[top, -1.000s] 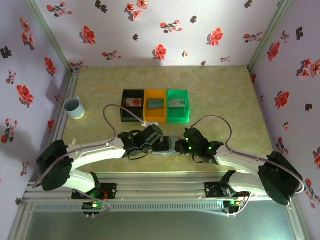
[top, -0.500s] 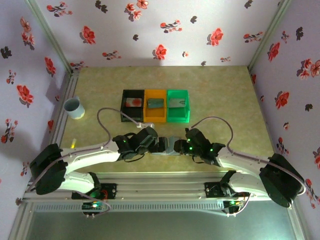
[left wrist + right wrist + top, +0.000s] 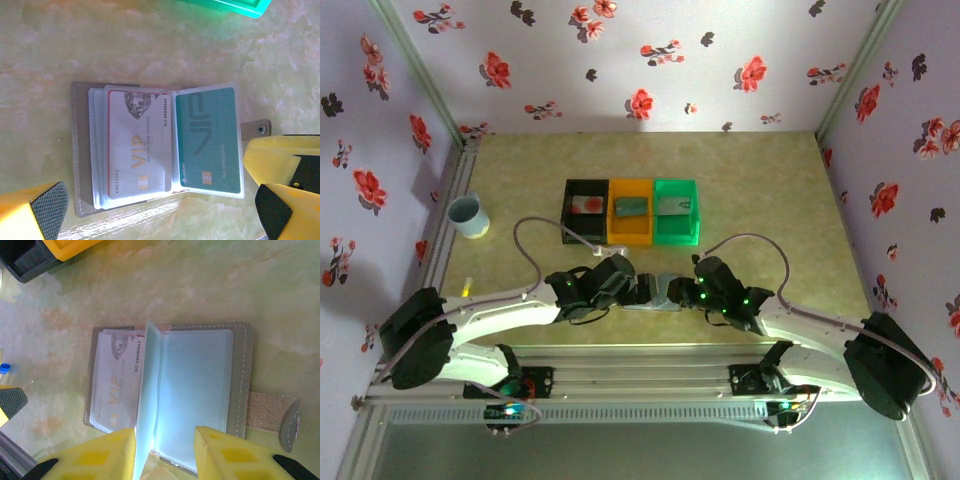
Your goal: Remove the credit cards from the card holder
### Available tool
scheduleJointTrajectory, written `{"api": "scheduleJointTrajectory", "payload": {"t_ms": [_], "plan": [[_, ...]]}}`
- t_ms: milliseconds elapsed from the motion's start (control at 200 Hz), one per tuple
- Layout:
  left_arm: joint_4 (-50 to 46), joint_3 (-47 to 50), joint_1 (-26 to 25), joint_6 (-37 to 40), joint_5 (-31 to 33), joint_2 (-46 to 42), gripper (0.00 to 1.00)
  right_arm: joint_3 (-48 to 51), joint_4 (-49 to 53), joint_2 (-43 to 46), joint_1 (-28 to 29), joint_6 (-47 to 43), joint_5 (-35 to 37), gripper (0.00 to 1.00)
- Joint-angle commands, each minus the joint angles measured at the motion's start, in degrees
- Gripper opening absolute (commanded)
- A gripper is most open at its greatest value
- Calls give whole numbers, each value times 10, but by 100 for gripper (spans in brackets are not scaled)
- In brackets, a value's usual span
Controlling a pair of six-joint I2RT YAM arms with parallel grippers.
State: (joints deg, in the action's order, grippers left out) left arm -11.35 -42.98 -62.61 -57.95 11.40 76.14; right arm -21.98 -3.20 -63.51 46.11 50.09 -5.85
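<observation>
Top view: we see the card holder point(image 3: 658, 296) lying on the table point(image 3: 760, 200) near its front edge, btwn the left gripper point(image 3: 636, 290) and the right gripper point(image 3: 680, 291), which close in on it from either side. Behind it stands a row of 3 bins: black bin point(image 3: 568, 212), orange bin point(image 3: 630, 236), green bin point(image 3: 695, 215). Each has one card inside: a white card point(image 3: 586, 204) w/ a red mark, a grey-green card point(image 3: 630, 207), a silvery card point(image 3: 672, 206). A cup point(image 3: 468, 215) stands well apart, by the table's left edge.

Left wrist: the holder lies flat & spread open. A white VIP card point(image 3: 140, 150) sits in one half, and a teal VIP card point(image 3: 207, 140) sits in a clear sleeve over the other. A snap tab point(image 3: 257, 128) sticks out beyond the teal card's side. We read the left gripper point(image 3: 160, 210) as wide open: its fingers point(image 3: 45, 210) sit outside both ends of the holder, gripping nothing.

Right wrist: one clear sleeve leaf point(image 3: 149, 405) stands upright along the spine, w/ the white VIP card on one side and a clear pocket point(image 3: 197, 390) on the other. The right gripper point(image 3: 165, 452) has its jaws apart. The leaf's near end sits in the gap, close to the finger on the view's left. We can't tell if it touches; it isn't clamped.
</observation>
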Motion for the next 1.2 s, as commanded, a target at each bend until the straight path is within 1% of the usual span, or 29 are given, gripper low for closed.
{"api": "scheduleJointTrajectory", "payload": {"t_ms": [0,250,520,605,690,725,785,870,1035,1195], "plan": [[8,8,3,-6,6,-6,100,9,-21,5,-4,10,-8,36],[10,10,3,-7,5,-8,100,18,-53,-1,-3,19,-25,36],[14,13,3,-8,3,-8,100,26,-55,15,-4,19,-18,36],[18,13,3,-9,0,-6,100,24,-43,15,-3,16,-14,36],[19,10,3,-14,-7,3,100,18,-4,21,-6,14,16,36],[17,7,3,-18,-9,9,100,15,6,20,-7,13,23,35],[14,-2,3,-20,-14,18,100,16,4,18,-13,12,15,32],[33,-9,3,-23,-26,27,99,17,0,16,-16,14,10,29],[55,-35,3,-27,-49,56,96,21,2,18,-28,22,9,26],[93,-40,3,-50,-71,86,92,28,-5,18,-38,25,1,22]]}}
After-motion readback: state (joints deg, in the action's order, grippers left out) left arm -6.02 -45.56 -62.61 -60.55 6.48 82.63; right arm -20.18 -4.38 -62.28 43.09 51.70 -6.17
